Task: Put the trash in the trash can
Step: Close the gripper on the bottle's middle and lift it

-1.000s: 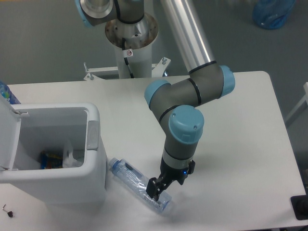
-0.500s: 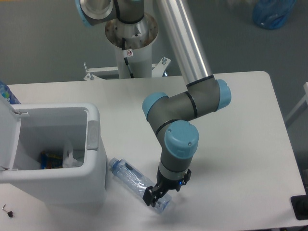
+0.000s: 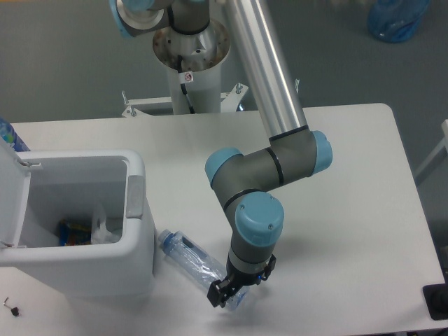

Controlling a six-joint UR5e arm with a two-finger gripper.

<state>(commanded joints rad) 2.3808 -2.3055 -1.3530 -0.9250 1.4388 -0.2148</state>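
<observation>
The crushed clear plastic bottle (image 3: 192, 262), one piece of trash, lies flat on the table just right of the trash can, its blue cap (image 3: 162, 239) toward the can. My gripper (image 3: 225, 297) points down over the bottle's far lower end, its dark fingers on either side of it and still a little above the table. The white trash can (image 3: 136, 245) stands at the left with its lid (image 3: 12, 203) swung open and a grey latch tab (image 3: 134, 196) on the rim. A crumpled clear wrapper (image 3: 103, 228) lies inside it.
The arm's elbow (image 3: 262, 164) hangs over the table's middle. The robot pedestal (image 3: 190, 52) stands behind the table. A blue bag (image 3: 397, 17) sits on the floor at the back right, and a black object (image 3: 437, 302) at the table's right front corner.
The gripper has moved down and slightly left along the bottle, dropping to its lower end. The bottle and the bin have stayed where they were.
</observation>
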